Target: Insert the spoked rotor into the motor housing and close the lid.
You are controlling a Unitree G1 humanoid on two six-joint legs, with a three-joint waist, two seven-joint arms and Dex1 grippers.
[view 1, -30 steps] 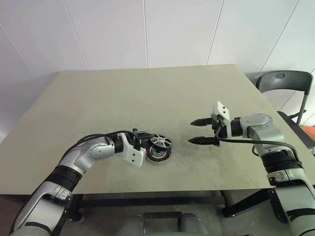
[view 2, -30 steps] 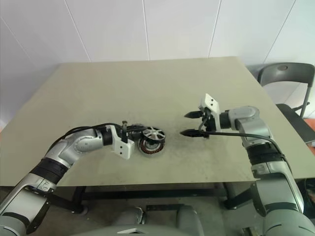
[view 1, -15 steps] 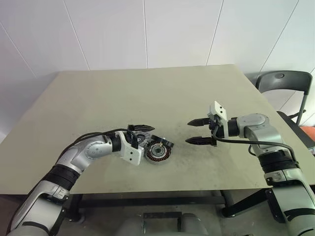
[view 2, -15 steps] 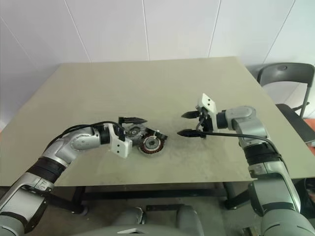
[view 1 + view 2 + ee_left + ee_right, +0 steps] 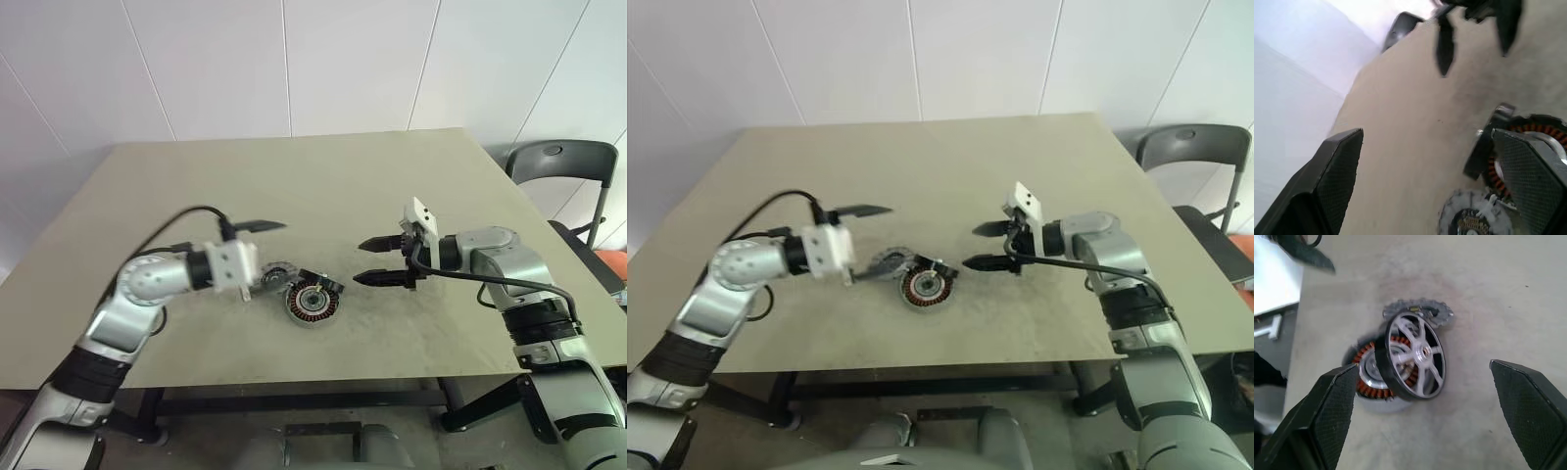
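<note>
Left gripper (image 5: 257,257) wide open and empty, at nine o'clock from tilted spoked rotor (image 5: 1413,360) leaning half-seated on motor housing (image 5: 312,304); may slide off if nudged.

Rotor (image 5: 1415,357) tilted on housing (image 5: 1369,377), lid (image 5: 1418,312) beside.

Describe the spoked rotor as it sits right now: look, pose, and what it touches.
The spoked rotor is a thin wheel with a black outer rim, pale silver spokes and a small central hub, metallic in look. It is not seated: it stands tilted, leaning on the motor housing, whose copper windings show behind it. The lid lies on the table just left of it. Neither pincer holds it.
</note>
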